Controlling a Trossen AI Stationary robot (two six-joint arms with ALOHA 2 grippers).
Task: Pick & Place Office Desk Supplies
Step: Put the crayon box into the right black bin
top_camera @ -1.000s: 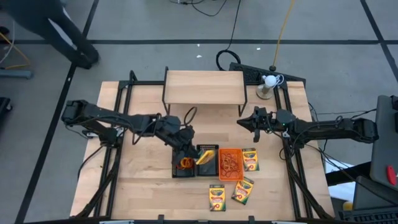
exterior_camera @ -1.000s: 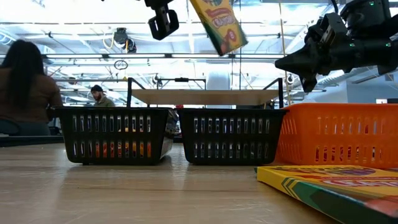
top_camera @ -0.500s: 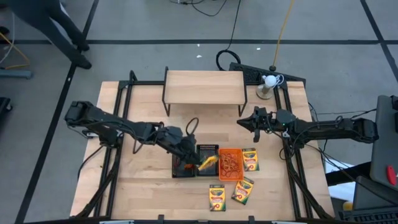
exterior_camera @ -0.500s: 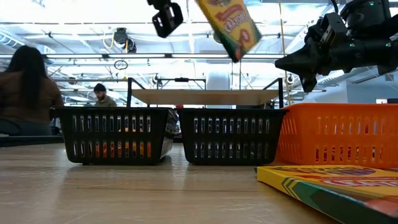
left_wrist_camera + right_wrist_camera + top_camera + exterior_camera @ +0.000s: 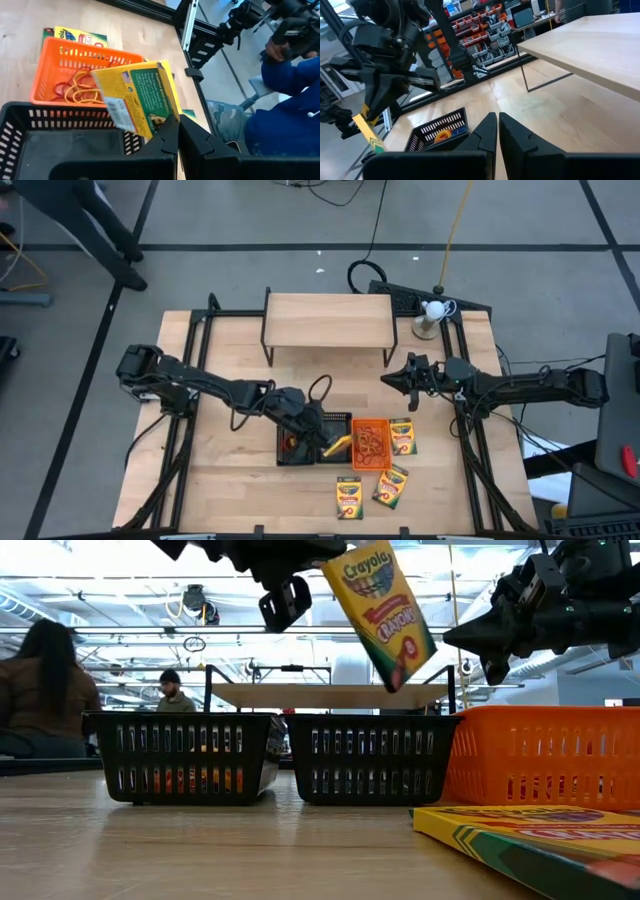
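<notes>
Two arms share the table from above: the left gripper (image 5: 322, 438) holds a crayon box (image 5: 336, 444) over the middle black tray (image 5: 333, 420); the right gripper (image 5: 388, 377), closed and empty, waits right. At table height, the box (image 5: 380, 610) hangs tilted above the trays. At the left wrist, fingers (image 5: 167, 134) pinch its edge.

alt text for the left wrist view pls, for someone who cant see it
The left pincer is shut on a yellow-and-green cardboard crayon box, holding it tilted above an empty black mesh plastic tray. Beside that tray on the light wooden table sits an orange mesh plastic tray holding red and orange rubber bands. A person in a blue top sits beyond the table.
</notes>
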